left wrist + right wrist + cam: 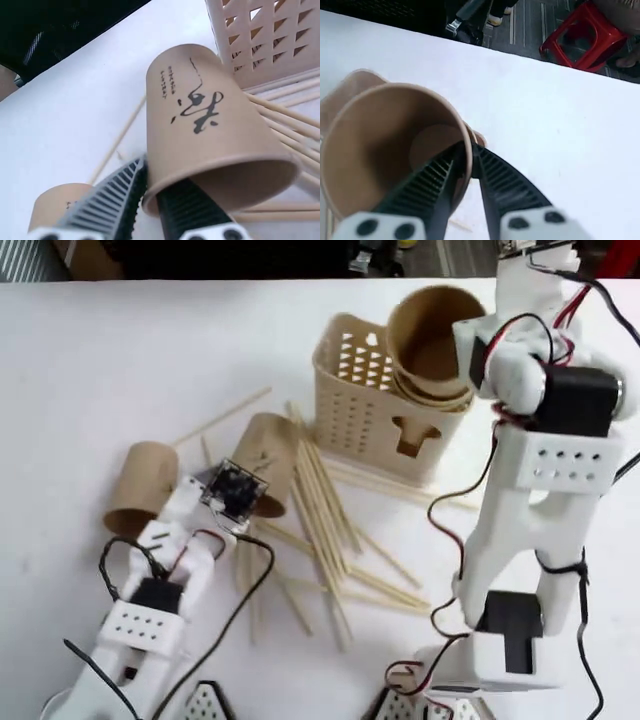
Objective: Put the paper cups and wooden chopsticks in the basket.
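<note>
A brown paper cup (268,452) lies on its side beside the basket (372,410). My left gripper (147,197) is shut on its rim, one finger inside the cup (210,125) and one outside. Left of it a second cup (140,485) lies on the table, seen also behind the fingers (55,205). My right gripper (467,160) is shut on the rim of another cup (380,145), held tilted over the basket's right end (430,335), where it sits in more nested cups (432,395). Several wooden chopsticks (325,510) lie scattered in front of the basket.
The basket wall (270,40) stands close behind the left-held cup, with chopsticks (285,120) along its base. A lone chopstick (222,417) lies left of the basket. Cables trail from both arm bases near the front edge. The white table's far left is bare.
</note>
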Controlling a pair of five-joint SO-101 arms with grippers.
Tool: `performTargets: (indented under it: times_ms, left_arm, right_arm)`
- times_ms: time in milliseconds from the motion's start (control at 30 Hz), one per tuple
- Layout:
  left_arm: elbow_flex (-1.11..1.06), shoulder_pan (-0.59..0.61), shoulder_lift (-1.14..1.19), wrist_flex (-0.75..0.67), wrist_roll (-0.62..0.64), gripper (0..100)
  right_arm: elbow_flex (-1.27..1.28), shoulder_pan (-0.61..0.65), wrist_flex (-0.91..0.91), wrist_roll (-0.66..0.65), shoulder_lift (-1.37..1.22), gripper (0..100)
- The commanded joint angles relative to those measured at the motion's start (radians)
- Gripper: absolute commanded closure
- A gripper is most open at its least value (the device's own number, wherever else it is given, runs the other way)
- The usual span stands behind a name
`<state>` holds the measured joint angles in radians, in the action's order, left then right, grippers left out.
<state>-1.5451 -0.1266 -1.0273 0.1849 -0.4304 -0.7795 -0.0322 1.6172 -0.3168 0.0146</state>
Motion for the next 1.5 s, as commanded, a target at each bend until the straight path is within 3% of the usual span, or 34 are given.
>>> performTargets:
  times_ms: [0, 167, 267, 367, 567, 667, 867, 1167, 1300, 1467]
  left_arm:
    - [0.008, 0.01, -0.024, -0.018, 0.005, 98]
    - [0.008, 0.01, -0.024, -0.018, 0.005, 98]
    - [0.008, 0.01, -0.024, -0.018, 0.005, 98]
    - [0.008, 0.01, -0.024, -0.018, 0.005, 98]
    - [0.014, 0.012, -0.025, -0.018, 0.009, 98]
    - [0.061, 0.025, -0.025, -0.002, 0.012, 98]
    - [0.278, 0.111, -0.025, 0.222, 0.064, 98]
    - [0.747, 0.079, -0.025, 0.675, 0.071, 98]
    - [0.95, 0.002, -0.019, 0.815, 0.071, 98]
    - [1.106, -0.151, -0.016, 0.887, 0.071, 98]
  right_arm:
    - [-0.031, -0.002, 0.035, 0.008, -0.013, 97.5]
    - [-0.04, 0.01, 0.07, 0.008, -0.004, 83.1]
    - [-0.057, 0.008, 0.096, 0.005, 0.058, 80.4]
    - [-0.009, -0.001, 0.101, 0.0, 0.15, 82.5]
    - [0.296, -0.056, 0.084, -0.002, 0.265, 97.5]
    - [0.456, -0.104, 0.041, -0.002, 0.292, 97.8]
    - [0.744, -0.268, -0.127, 0.003, 0.332, 97.4]
    - [1.146, -0.374, -0.355, 0.071, 0.335, 97.4]
    - [1.309, -0.4, -0.515, 0.135, 0.335, 97.4]
    - [1.445, -0.415, -0.67, 0.18, 0.335, 97.4]
